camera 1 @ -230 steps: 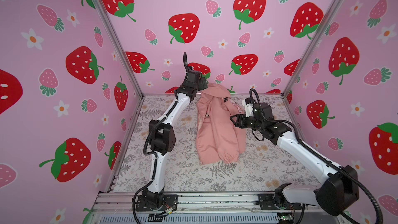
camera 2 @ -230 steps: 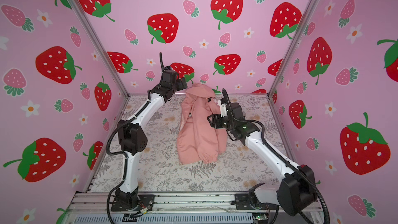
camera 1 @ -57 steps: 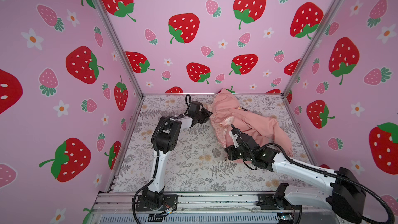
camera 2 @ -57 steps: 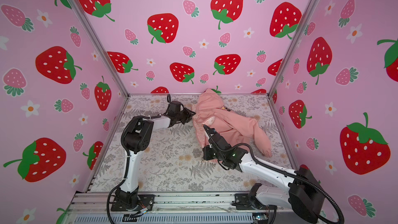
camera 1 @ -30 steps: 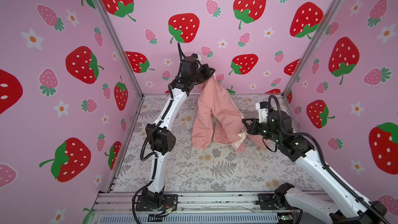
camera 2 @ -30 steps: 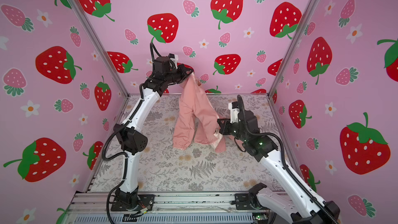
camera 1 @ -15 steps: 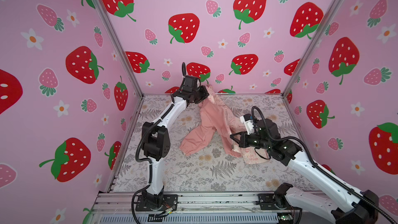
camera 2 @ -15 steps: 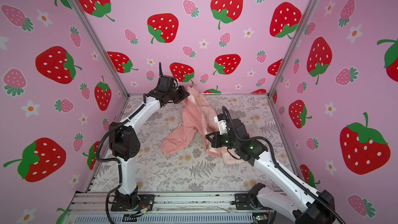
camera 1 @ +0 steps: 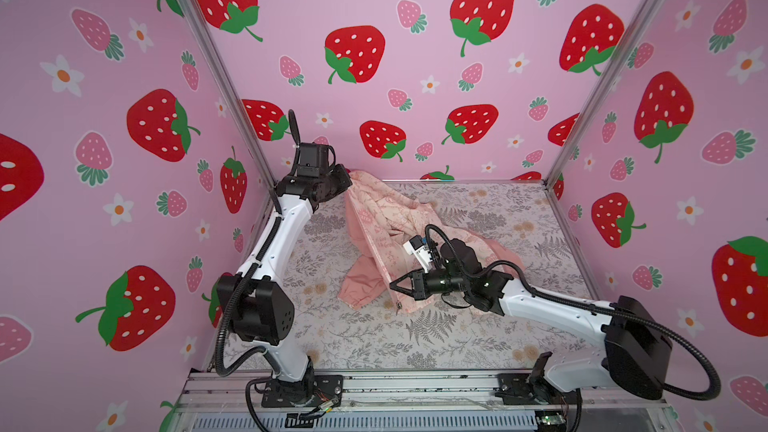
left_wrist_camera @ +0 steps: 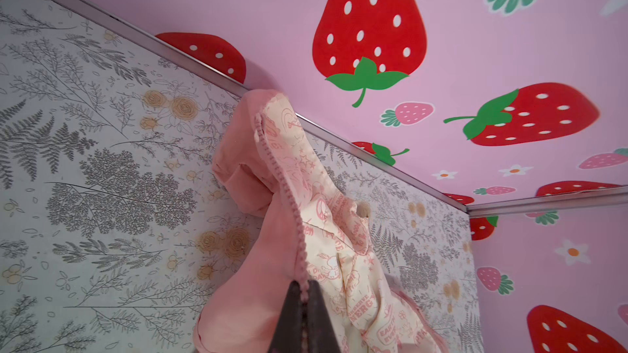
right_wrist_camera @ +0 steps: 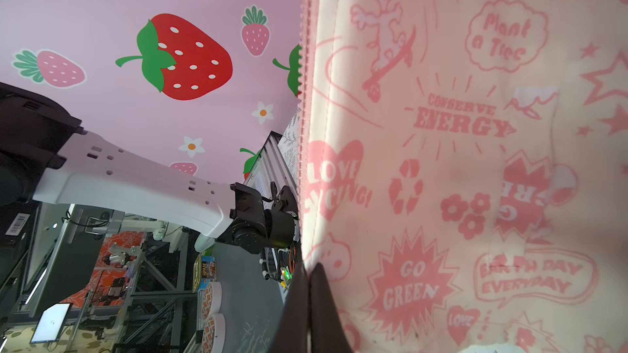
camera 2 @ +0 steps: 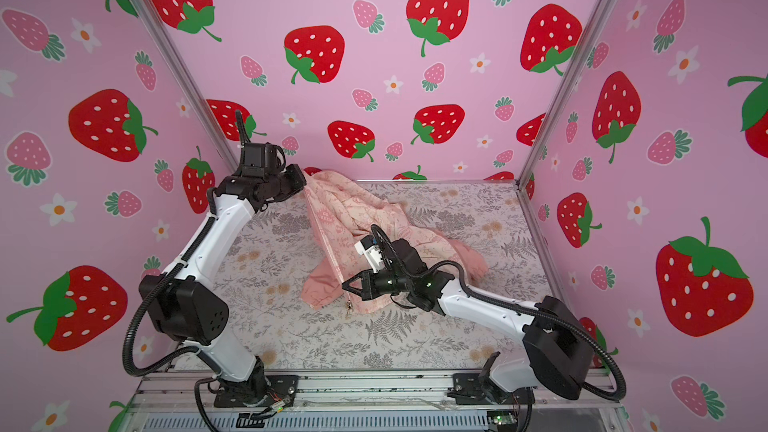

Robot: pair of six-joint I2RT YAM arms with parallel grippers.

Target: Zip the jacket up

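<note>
Together, left pincer and right pincer pinch jacket.

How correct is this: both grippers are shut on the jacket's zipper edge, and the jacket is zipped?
Not zipped: both top views show the jacket open, lining up. Left gripper and right gripper are shut on its zipper edge.

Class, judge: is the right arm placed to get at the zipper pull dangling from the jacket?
Likely yes, once freed: the zipper pull hangs unobstructed by the jaws of the right arm, but they are shut on the jacket edge.
</note>
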